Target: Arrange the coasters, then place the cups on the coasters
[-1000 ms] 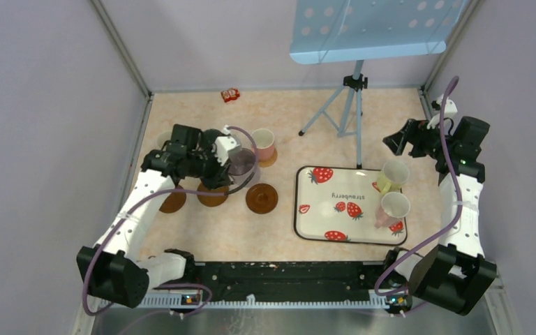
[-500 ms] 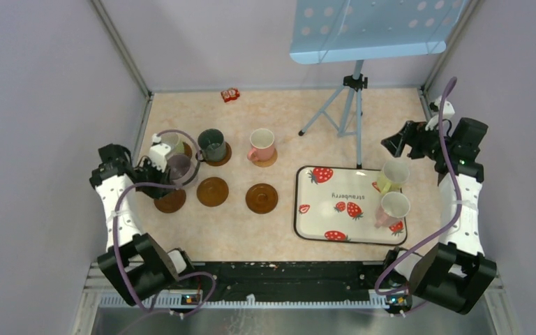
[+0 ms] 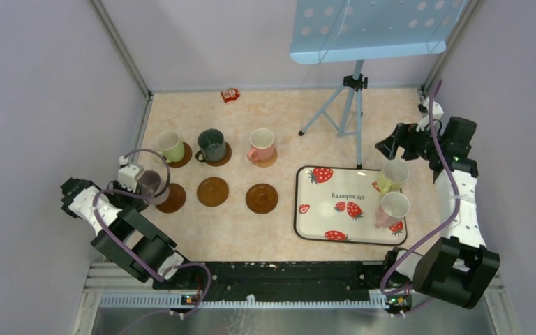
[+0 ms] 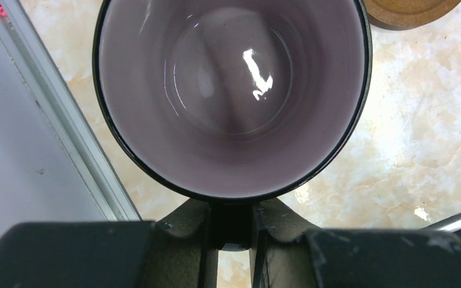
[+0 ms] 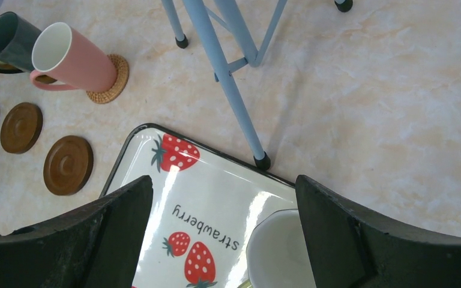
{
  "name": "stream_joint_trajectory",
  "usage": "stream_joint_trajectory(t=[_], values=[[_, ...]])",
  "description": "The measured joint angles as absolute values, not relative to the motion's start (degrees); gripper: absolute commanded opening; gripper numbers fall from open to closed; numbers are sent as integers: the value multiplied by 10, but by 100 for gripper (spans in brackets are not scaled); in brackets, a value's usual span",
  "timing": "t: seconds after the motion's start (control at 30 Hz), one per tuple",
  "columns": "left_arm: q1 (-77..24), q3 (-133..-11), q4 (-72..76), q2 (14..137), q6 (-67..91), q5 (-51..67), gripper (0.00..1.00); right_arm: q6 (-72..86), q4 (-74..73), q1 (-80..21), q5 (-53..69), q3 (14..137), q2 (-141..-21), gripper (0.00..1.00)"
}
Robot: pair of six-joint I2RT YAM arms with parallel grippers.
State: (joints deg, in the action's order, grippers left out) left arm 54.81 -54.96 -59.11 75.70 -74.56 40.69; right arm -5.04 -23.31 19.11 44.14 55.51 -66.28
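The word "strawberry" is printed on the white tray (image 3: 299,209), between red strawberry pictures. From the top it is seen upside down, and in the right wrist view it is seen upside down too. Only the top view shows the whole tabletop (image 3: 286,230). In the back row, a yellow-green cup (image 3: 170,146), a dark green cup (image 3: 212,144) and a pink cup (image 3: 262,144) are each set on one of the back coasters (image 3: 272,160). On the tray, a pale yellow cup (image 3: 393,174) and a light pink cup (image 3: 393,206) are seen. The mauve cup (image 4: 234,96) is pinched at its near side by the left pincer (image 4: 231,225). It is held at the left edge of the tabletop, partly over the front left coaster (image 3: 176,201). It cannot be told if it rests on anything. Its shiny inside is shown most clearly in the left wrist view. The front middle coaster (image 3: 213,191) and the front right coaster (image 3: 261,198) are bare, and their ring grooves are clearer in the right wrist view. The right pincer (image 5: 223,186) is spread wide above the tray, with nothing held.
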Motion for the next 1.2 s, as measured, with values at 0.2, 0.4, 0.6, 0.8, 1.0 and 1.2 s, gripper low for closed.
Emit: stream_joint_trajectory(t=[0.2, 0.4, 0.6, 0.8, 1.0, 1.2], values=[[550, -521, -566, 760, -778, 424, 0, -64, -238, 189, 436, 555, -665, 88], [550, -509, -532, 763, -782, 430, 0, -70, -241, 189, 432, 555, -668, 88], [550, -505, -522, 776, -795, 442, 0, -71, -243, 189, 428, 555, -673, 88], [537, -492, -513, 791, -796, 439, 0, -75, -245, 188, 427, 550, -673, 88], [516, -482, -485, 798, -782, 426, 2, -75, -247, 187, 425, 548, -678, 88], [508, -481, -466, 809, -775, 420, 11, -75, -248, 185, 425, 548, -678, 88]])
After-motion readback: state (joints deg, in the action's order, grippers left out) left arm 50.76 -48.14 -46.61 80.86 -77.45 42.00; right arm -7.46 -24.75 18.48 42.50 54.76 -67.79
